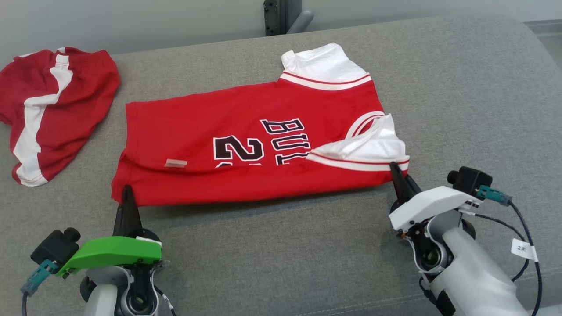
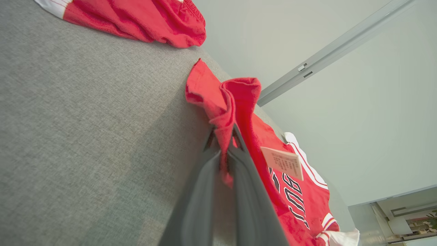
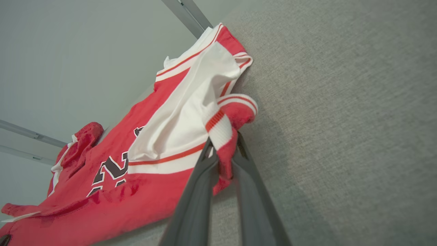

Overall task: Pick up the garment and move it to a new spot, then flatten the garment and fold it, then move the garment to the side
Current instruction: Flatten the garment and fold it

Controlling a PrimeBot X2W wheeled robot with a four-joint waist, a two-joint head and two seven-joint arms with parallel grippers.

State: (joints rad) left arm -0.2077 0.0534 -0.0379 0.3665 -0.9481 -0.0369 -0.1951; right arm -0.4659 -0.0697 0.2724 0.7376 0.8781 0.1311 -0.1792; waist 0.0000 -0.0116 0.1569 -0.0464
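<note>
The garment (image 1: 246,145) is a red jersey with white sleeves and black lettering, lying sideways on the grey couch cushion (image 1: 461,101) with its near half folded over. My left gripper (image 1: 127,189) is shut on the jersey's near left hem corner; the left wrist view shows red cloth (image 2: 225,116) pinched between the fingers. My right gripper (image 1: 394,167) is shut on the near right corner at the white-trimmed sleeve; in the right wrist view that trim (image 3: 222,131) is bunched between the fingers.
A second red garment with white stripes (image 1: 52,109) lies crumpled at the far left of the cushion. A dark bracket (image 1: 281,15) stands behind the couch's back edge. Bare grey cushion stretches to the right and in front of the jersey.
</note>
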